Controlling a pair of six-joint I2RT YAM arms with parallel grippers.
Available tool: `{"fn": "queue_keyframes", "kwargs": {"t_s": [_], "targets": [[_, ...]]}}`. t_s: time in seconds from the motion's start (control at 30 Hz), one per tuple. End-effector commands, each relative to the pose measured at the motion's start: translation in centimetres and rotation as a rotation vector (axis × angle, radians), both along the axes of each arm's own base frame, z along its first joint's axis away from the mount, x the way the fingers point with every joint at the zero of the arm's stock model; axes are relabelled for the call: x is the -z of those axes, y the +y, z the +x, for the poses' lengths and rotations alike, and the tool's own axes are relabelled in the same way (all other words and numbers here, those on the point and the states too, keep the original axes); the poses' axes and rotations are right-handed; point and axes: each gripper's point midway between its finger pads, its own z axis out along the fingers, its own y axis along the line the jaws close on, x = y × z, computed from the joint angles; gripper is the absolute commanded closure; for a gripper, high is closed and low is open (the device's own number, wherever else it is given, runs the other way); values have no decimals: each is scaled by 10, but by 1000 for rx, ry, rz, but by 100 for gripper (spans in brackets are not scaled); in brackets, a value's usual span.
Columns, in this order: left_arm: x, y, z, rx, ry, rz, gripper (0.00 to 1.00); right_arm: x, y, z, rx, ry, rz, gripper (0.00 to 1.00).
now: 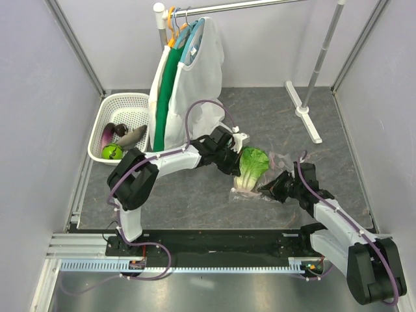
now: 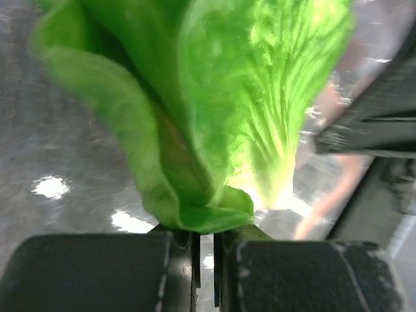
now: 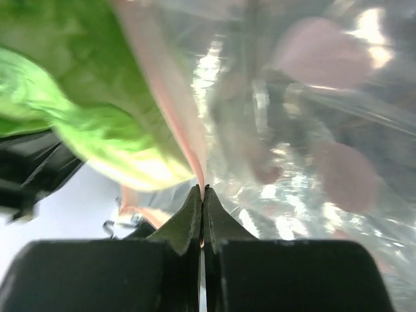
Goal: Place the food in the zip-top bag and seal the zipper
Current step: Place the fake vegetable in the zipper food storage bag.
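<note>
My left gripper (image 2: 205, 244) is closed tight on a fold of leaf at the green end of the lettuce head (image 1: 252, 166), and the lettuce lies near the middle of the dark tabletop (image 1: 195, 201) with its pale base pointing toward my bases. My right gripper (image 3: 203, 201) is clamped on the pink zipper (image 3: 169, 84) at the mouth of the clear zip-top bag (image 3: 312, 130), whose crinkled plastic with faint round dots spreads out beyond my fingers. The lettuce base sits right against that pink strip, but I cannot tell whether any of it is inside the bag. The rest of the food is well apart, in the white basket (image 1: 123, 101) at the far left: the purple eggplant (image 1: 107, 134), the small green fruit (image 1: 112, 152) and the pale oblong vegetable (image 1: 133, 135). Just beside the basket, a white mesh garment (image 1: 198, 71) hangs from a rail.
</note>
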Motion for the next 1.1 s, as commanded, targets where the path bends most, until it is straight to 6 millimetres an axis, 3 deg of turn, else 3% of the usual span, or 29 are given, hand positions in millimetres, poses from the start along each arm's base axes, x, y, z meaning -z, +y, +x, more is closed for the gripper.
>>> {"fn": "queue_keyframes", "kwargs": {"t_s": [0.0,0.17,0.27,0.37,0.47,0.53,0.57,0.6,0.63,0.7,0.77,0.93,1.07], "targets": [[-8,19,28,-6,-323,192,98,-46,19,4,-111,-85,104,100],[-4,24,8,99,-428,255,98,-77,23,16,-107,-174,149,100],[-16,23,1,161,-522,257,98,-87,28,21,-111,-209,195,100],[-29,18,-13,257,-598,247,98,-80,25,26,-76,-199,190,100],[-38,13,-42,395,-624,221,98,-65,23,30,-48,-173,176,100],[-45,6,-59,482,-601,190,86,-58,22,29,-48,-163,166,100],[-39,12,-64,496,-558,219,78,-50,20,26,-42,-149,155,100],[-38,14,-65,495,-537,226,61,-42,18,22,-45,-126,132,100],[-42,13,-65,488,-518,227,52,-32,13,18,-36,-102,92,100],[-44,19,-65,455,-461,226,41,-21,9,9,-44,-69,63,100],[-59,22,-62,408,-445,193,32,-11,5,3,-37,-44,33,100],[-105,40,-36,198,-378,85,25,-1,-1,-4,-37,-18,-10,100],[-98,55,-21,91,-273,132,43,0,-2,-4,-39,-17,-16,100]]}}
